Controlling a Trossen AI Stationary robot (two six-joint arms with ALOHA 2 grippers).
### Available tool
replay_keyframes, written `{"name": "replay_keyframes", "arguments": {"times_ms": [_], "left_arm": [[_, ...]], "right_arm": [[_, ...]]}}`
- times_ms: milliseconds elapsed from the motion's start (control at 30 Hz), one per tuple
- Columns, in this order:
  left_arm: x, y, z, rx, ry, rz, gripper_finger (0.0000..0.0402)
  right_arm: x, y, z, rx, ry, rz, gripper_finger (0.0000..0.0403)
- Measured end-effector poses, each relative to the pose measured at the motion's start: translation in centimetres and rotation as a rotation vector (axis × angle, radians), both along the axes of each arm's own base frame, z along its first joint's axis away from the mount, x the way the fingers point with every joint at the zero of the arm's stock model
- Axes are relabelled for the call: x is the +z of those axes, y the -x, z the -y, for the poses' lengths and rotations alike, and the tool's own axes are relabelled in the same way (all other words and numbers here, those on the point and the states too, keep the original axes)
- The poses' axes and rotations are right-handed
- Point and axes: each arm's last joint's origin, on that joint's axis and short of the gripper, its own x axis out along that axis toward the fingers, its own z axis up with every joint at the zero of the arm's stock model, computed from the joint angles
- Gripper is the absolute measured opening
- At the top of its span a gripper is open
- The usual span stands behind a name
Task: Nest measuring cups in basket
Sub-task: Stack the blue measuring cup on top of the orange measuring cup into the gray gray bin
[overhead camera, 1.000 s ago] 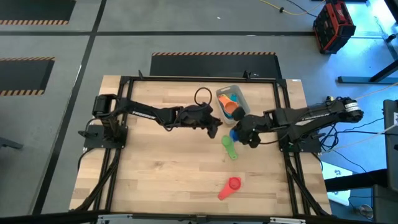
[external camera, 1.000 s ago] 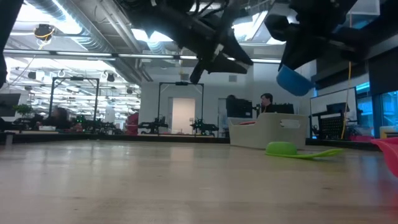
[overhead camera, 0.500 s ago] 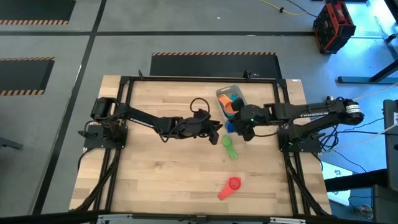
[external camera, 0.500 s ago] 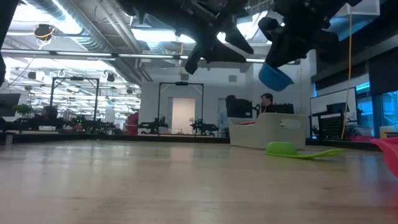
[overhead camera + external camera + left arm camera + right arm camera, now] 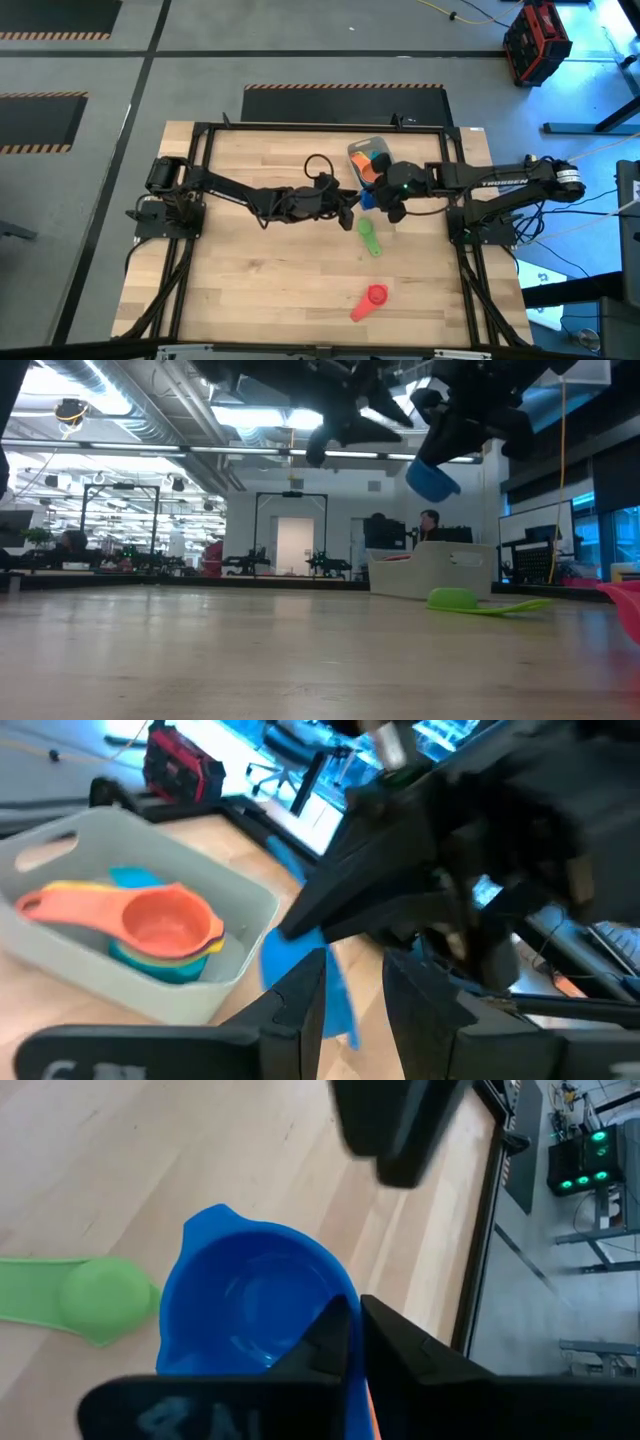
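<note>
- The right gripper (image 5: 372,199) is clamped on the dark blue measuring cup (image 5: 368,198), held in the air above the tabletop (image 5: 260,270) just beside the basket's near corner; in the low view the cup (image 5: 432,480) hangs tilted, well clear of the wood.
- In the right wrist view the 2 fingers press together on the rim of the blue cup (image 5: 255,1310), whose bowl faces the camera.
- The left gripper (image 5: 346,203) hovers close to the right one, just left of the blue cup; its fingers (image 5: 300,1005) stand slightly apart with nothing between them.
- The basket (image 5: 353,152) sits near the far edge of the tabletop, a little right of centre. Inside it, the orange cup (image 5: 160,920) lies on top of a nested stack, with yellow and light blue rims showing beneath.
- The green cup (image 5: 368,238) lies on the tabletop just in front of the 2 grippers, bowl down in the low view (image 5: 455,599), handle pointing toward the front edge.
- The red cup (image 5: 372,297) lies well apart, nearer the front edge of the tabletop.
- People (image 5: 428,525) sit at desks in the room behind.
</note>
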Motion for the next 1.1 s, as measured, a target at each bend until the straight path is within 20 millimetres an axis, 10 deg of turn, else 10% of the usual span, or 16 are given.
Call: {"name": "replay_keyframes", "arguments": {"times_ms": [333, 700, 1100], "left_arm": [[2.7, -2.0, 0.4, 0.031, -0.158, -0.139, 0.0094], [0.5, -6.0, 0.4, 0.085, -0.317, -0.296, 0.0094], [-0.3, -5.8, -0.6, 0.149, -0.347, -0.387, 0.0094]], "right_arm": [[-0.4, 0.4, 1.1, -0.069, -0.023, -0.043, 0.0023], [-0.5, 0.7, 2.0, -0.127, -0.043, -0.052, 0.0014], [-0.5, 0.6, 2.0, -0.142, -0.061, -0.039, 0.0011]]}}
